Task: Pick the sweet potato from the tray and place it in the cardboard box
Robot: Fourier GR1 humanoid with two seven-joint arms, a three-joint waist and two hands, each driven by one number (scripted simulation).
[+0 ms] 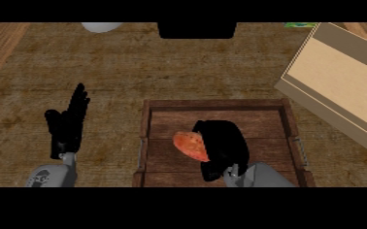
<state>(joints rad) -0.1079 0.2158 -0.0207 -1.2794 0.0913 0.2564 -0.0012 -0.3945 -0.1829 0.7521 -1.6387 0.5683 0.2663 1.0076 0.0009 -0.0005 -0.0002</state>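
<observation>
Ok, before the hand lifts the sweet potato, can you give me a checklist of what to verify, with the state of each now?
1. Right hand curled around the sweet potato: ok.
2. Sweet potato over the tray: ok; lifted off its floor or not: cannot tell.
3. Box in view, at the right beyond the tray: ok.
4. Box open on top: ok.
5. Counter between tray and box shows nothing in the way: ok.
6. Left hand open, resting left of the tray, out of the path: ok.

Right hand (224, 148) around sweet potato (190, 145)
</observation>
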